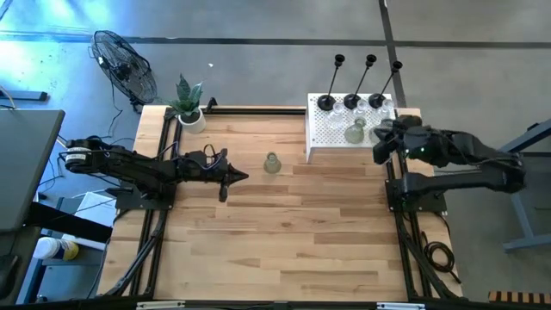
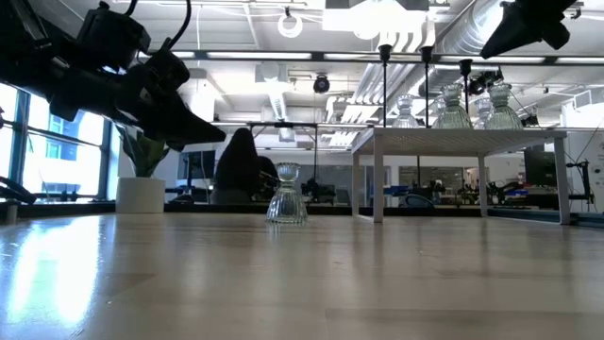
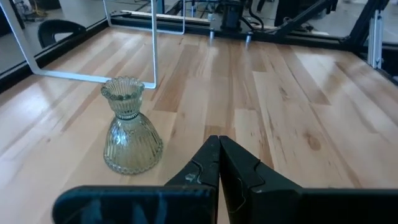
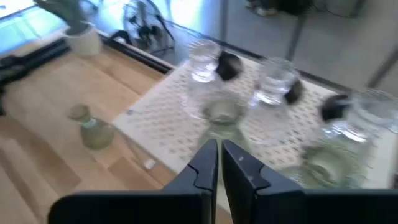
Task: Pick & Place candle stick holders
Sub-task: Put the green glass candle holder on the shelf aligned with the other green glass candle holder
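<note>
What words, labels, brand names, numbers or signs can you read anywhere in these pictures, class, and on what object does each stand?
None can be read.
The pale-green holder on the table, the white perforated box and the plant pot bear no print.
The left gripper and the right gripper show no lettering.
Any signs in the room behind are too small to read.
</note>
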Robot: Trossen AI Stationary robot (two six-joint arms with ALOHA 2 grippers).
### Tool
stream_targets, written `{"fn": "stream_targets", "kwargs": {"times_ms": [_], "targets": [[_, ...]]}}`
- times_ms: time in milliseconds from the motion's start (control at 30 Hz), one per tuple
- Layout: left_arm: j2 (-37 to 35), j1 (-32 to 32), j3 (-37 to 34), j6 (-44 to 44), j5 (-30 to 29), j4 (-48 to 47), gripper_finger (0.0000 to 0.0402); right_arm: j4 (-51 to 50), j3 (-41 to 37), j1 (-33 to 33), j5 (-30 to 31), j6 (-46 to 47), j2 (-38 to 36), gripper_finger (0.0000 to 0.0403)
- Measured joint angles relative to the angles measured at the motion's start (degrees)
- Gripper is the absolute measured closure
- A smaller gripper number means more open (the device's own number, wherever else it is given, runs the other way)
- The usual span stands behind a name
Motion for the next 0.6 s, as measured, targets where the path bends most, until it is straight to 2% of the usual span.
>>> {"fn": "stream_targets", "kwargs": {"times_ms": [133, 300, 433, 600], "targets": [[0.01, 0.0, 0.0, -4.43, -1.2, 0.0, 0.0401, 0.97, -0.37, 8.73, 5.28, 1.74, 2.23, 0.0393], [0.01, -0.01, 0.06, -4.98, -2.71, -0.44, 0.0385, 4.2, -0.37, 19.2, 11.12, 2.72, 5.65, 0.0397], [-0.01, -2.12, 2.2, -4.2, -7.99, -3.67, 0.0336, 7.9, -0.37, 26.5, 14.58, 2.71, 8.16, 0.0402], [1.78, -4.96, 8.16, -1.66, -14.87, -12.0, 0.0247, 12.78, -0.37, 35.44, 18.37, 1.9, 12.34, 0.0402]]}}
